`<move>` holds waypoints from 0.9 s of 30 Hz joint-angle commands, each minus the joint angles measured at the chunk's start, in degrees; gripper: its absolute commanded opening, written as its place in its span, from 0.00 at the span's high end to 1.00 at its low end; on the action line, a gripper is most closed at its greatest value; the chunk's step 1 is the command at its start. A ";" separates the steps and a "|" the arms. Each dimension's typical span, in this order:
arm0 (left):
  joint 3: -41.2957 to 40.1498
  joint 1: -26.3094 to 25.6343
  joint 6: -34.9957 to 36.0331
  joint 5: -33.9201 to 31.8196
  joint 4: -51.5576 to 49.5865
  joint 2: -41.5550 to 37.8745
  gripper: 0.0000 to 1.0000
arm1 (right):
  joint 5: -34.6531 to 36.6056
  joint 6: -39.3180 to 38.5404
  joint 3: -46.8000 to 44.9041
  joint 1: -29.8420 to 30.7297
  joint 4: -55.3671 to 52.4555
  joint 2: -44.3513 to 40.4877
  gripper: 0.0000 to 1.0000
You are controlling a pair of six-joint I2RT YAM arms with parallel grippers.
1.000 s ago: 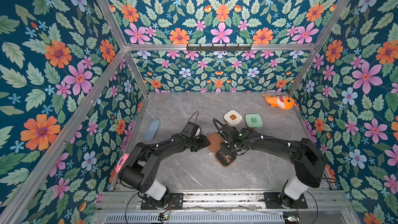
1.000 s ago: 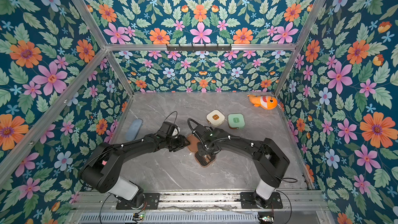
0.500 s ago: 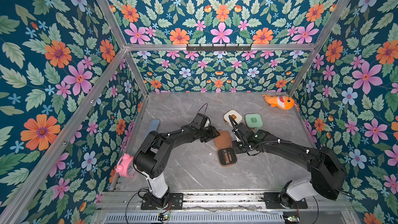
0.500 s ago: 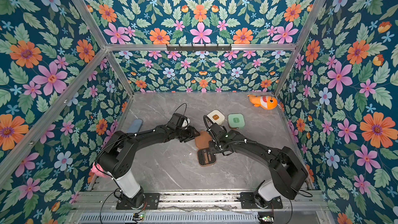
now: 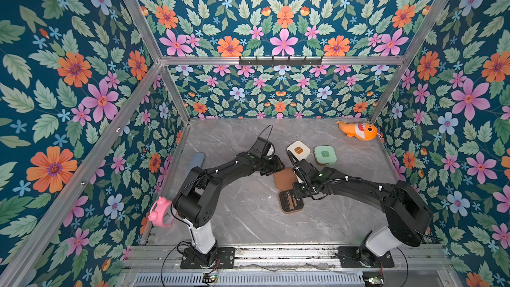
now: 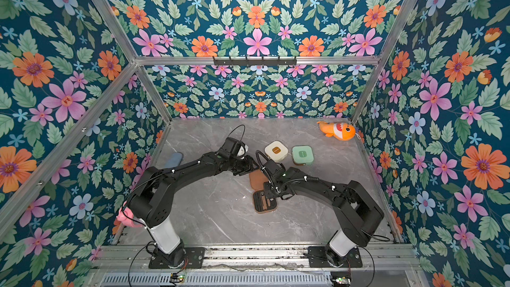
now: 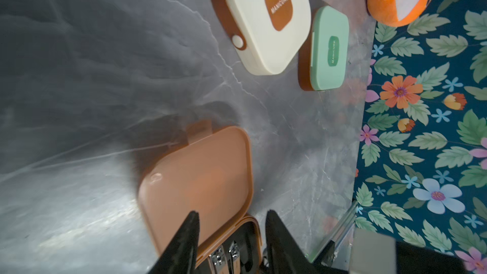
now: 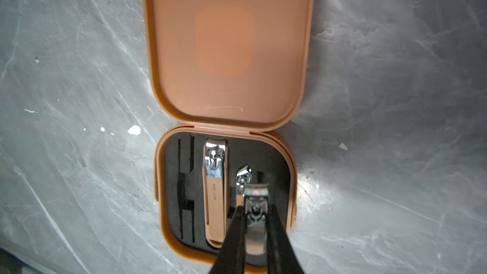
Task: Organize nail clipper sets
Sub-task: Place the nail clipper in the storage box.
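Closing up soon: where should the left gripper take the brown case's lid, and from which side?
By the tab on the free edge of the lid, opposite the hinge. The lid lies flat open on the table, so its rim likely gives little to pinch, while the tab juts out past it. Come in low from that edge with the left gripper.

Our left fingers (image 7: 184, 241) spread over the open brown case (image 7: 200, 170), w/ two clippers (image 7: 218, 257) at its tray; cream case (image 7: 266, 19) & mint case (image 7: 329, 48) shut beyond.
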 commanded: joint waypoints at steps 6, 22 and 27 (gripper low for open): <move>0.19 -0.50 -0.68 2.73 4.53 4.65 0.59 | 3.03 1.42 0.10 1.31 2.03 2.10 0.86; -5.80 -0.69 -1.21 0.90 7.58 6.90 0.61 | 4.99 1.25 -1.23 2.48 1.97 3.35 0.86; -6.28 -0.65 -1.30 0.46 7.66 7.16 0.61 | 5.45 1.07 -1.82 3.34 1.88 5.25 0.86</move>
